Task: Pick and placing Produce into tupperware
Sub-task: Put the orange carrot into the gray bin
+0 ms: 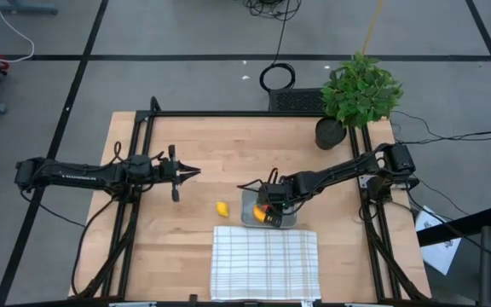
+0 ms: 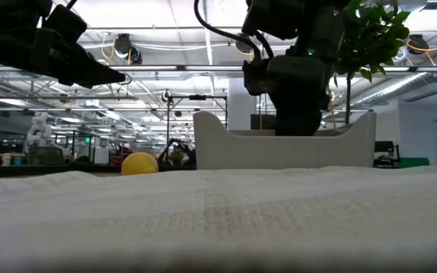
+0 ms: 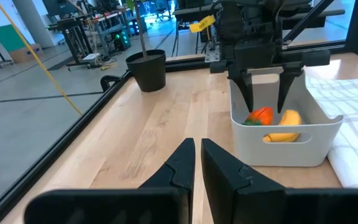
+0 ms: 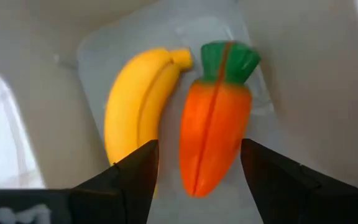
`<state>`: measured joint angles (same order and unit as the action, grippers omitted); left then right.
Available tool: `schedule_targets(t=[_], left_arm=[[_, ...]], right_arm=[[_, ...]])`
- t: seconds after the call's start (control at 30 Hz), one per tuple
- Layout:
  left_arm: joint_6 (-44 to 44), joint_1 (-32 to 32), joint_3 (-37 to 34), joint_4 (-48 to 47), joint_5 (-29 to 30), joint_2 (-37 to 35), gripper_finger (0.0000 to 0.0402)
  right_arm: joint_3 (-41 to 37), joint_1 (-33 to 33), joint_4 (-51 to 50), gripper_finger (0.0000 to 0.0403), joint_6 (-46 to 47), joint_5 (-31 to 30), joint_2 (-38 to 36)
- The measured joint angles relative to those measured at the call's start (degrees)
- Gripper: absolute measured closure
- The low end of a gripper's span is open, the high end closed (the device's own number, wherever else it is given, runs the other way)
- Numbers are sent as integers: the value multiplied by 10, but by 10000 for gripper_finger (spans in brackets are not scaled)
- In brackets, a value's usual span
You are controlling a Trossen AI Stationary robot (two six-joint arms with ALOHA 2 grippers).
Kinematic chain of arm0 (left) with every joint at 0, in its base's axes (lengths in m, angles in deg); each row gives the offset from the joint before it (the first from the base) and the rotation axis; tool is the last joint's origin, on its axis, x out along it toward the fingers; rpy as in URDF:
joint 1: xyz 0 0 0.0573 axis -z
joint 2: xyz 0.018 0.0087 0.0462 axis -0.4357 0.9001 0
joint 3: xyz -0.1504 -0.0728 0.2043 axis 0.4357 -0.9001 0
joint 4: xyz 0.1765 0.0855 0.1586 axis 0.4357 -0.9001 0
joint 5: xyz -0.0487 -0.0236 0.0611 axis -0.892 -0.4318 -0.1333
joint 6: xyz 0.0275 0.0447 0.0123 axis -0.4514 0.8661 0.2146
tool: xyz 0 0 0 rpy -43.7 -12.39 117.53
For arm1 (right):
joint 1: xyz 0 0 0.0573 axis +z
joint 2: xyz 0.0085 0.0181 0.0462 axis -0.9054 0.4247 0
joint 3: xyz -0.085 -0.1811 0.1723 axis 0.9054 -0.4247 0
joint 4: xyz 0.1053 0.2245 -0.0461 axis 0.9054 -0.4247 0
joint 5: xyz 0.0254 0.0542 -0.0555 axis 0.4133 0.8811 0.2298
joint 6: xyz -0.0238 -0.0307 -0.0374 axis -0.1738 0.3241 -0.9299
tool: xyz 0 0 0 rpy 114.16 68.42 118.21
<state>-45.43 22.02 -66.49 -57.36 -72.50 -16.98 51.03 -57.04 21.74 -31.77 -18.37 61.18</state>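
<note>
No brand, number or sign could be read anywhere in these views. The left arm (image 1: pixel 66 173) carried a short line of pale lettering along its dark upper link in the high view, probably a maker's name, but it was too small to make out. In the right wrist view a few pale marks showed on the dark gripper body at the edge, cut off and illegible.

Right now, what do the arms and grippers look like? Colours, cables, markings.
Both arms are black, slim and jointed, with black cables along them. The left arm carries small white lettering, unreadable. The left gripper has two flat, tapered black fingers; the right gripper has two matte black fingers.
</note>
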Motion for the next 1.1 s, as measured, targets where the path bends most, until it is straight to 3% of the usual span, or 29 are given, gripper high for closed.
schedule_targets(t=[0.2,1.1], left_arm=[[0,0,0,0,0,0,369],[3,0,0,-1,0,0,369]], right_arm=[[-3,0,-3,186,0,-34,0],[-50,-3,42,186,-11,-43,2]])
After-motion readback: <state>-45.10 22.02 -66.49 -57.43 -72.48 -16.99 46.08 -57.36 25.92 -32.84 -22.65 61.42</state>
